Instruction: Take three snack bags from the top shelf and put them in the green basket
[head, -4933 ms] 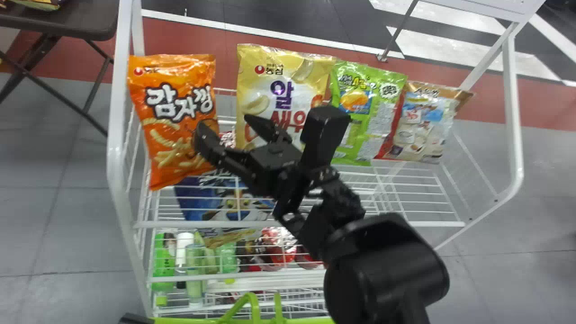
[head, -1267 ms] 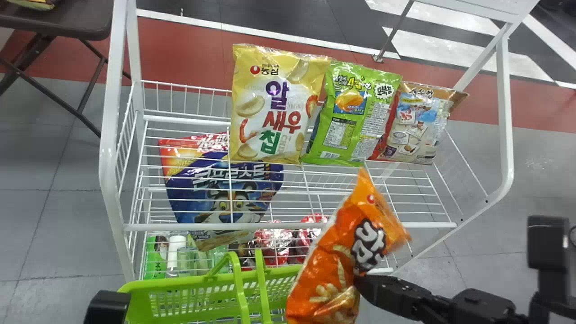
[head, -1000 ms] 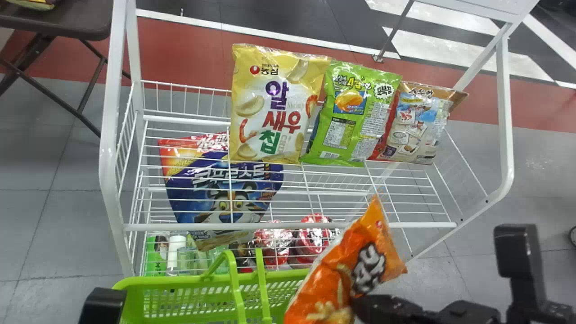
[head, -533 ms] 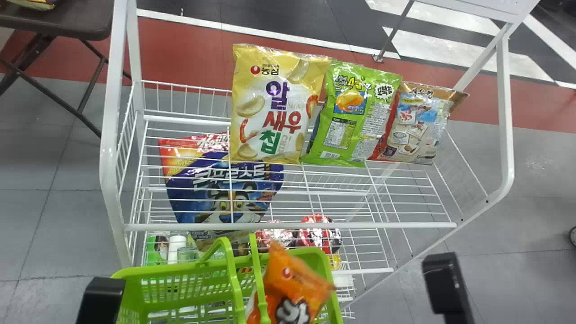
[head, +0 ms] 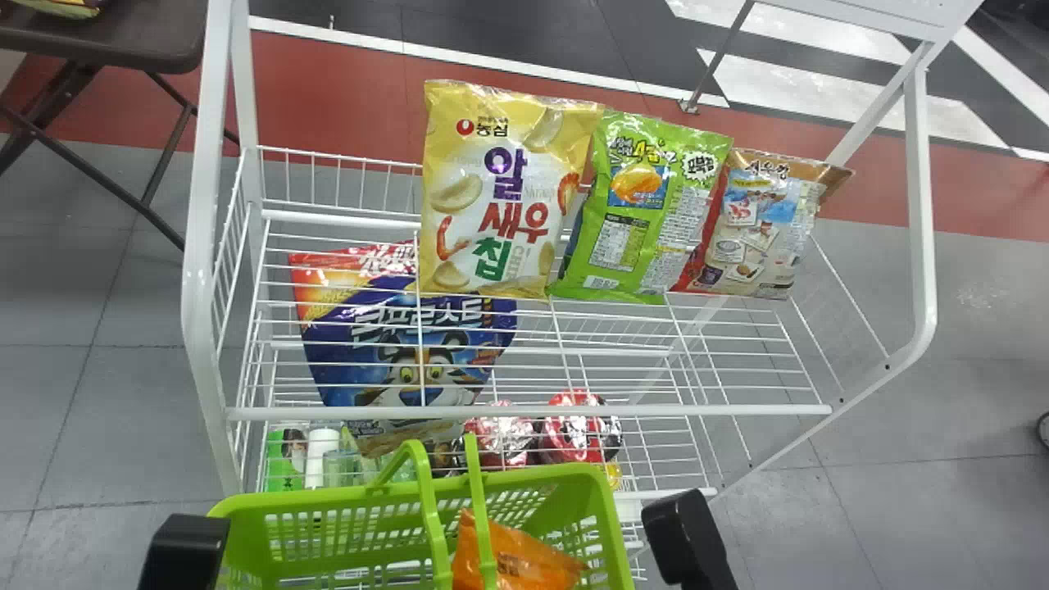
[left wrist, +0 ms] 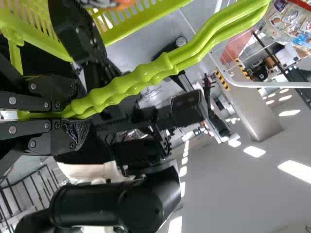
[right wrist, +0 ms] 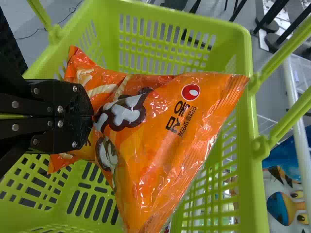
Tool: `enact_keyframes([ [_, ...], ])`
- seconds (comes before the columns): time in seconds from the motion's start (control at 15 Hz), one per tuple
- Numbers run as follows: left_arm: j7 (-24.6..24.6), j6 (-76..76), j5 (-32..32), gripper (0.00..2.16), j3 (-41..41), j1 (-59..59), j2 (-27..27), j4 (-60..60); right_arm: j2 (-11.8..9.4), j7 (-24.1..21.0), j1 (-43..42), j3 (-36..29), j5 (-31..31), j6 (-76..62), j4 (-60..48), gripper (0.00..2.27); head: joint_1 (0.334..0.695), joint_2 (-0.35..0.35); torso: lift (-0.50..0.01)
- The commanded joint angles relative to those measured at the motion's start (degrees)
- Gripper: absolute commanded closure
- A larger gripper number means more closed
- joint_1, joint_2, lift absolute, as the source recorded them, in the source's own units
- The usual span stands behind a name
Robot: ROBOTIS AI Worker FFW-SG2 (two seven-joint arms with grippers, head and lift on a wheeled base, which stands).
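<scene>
**Orange snack bag [head: 524, 565] held in your right pincer [right wrist: 92, 116], at the green basket [head: 344, 493]**

You have the bag clamped within the basket's rim; its depth inside is hard to judge. Your left pincer [left wrist: 77, 114] grips the basket's handles [left wrist: 131, 85]. Beyond, the top shelf [head: 524, 412] bears a yellow bag [head: 504, 197], a green bag [head: 643, 205] and a beige-and-red bag [head: 758, 221].

In the lower part of the white wire rack [head: 524, 410], a blue and red cereal bag [head: 442, 324] sits toward the left edge, near a green bottle [head: 283, 474] and a white bottle [head: 320, 459], with red and white packages [head: 574, 436] nearer the middle. Beyond the rack's left edge, a dark folding table [head: 147, 37] bears a yellowish packet [head: 59, 7].
</scene>
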Motion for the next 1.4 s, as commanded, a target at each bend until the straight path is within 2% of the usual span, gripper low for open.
enact_keyframes([
  [0.0, -0.3, 0.0, 0.0, 1.11, 0.01, 0.17, 0.07, -0.07, 0.28, 0.12, -0.45, -1.28, 0.52, 0.12, -1.27, 0.0, 0.695, -0.35, -0.041],
  [0.13, -0.48, -0.17, 0.0, 1.11, 0.1, 0.44, 0.07, -0.07, 1.33, 2.75, 1.75, -4.09, 0.26, 0.12, -1.97, 0.05, 0.695, -0.35, -0.041],
  [0.27, -0.57, -1.58, 0.0, 1.11, 0.1, 0.96, 0.07, -0.25, 4.85, 6.18, 5.79, -6.91, -0.36, 0.12, 0.75, 0.06, 0.695, -0.35, -0.041],
  [0.47, -0.57, -1.4, -0.18, 1.11, 0.18, 0.96, 0.16, -0.25, 8.98, 6.71, 7.29, -12.27, -8.27, -21.62, 5.94, 0.08, 0.695, -0.35, -0.041],
  [0.6, -0.57, -1.4, -0.18, 1.11, 0.27, 0.96, 0.16, -0.25, 12.49, 6.01, 7.37, -14.29, -9.85, -33.57, 6.46, 0.08, 0.695, -0.35, -0.041],
  [0.67, -0.57, -1.4, -0.18, 1.11, 0.27, 0.96, 0.16, -0.25, 12.81, 5.48, 7.37, -15.17, -10.91, -37.62, 6.37, 0.08, 0.695, -0.35, -0.041],
  [0.8, -0.57, -1.58, -0.18, 1.11, 0.18, 0.96, 0.07, -0.16, 12.81, 2.93, 7.37, -16.22, -12.05, -46.4, 5.76, 0.09, 0.695, -0.35, -0.041],
  [1.2, -0.57, -1.23, -1.05, 1.11, -0.26, 0.96, 0.34, 0.01, 12.81, -16.05, 5.35, -14.38, -11.78, -67.32, 7.25, 0.11, 0.695, -0.35, -0.041],
  [1.33, -0.66, -0.53, -1.05, 1.1, -0.26, 0.88, 0.51, 0.01, 12.81, -17.99, 0.52, -14.38, -10.82, -69.26, 10.07, 0.13, 0.695, -0.35, -0.041],
])
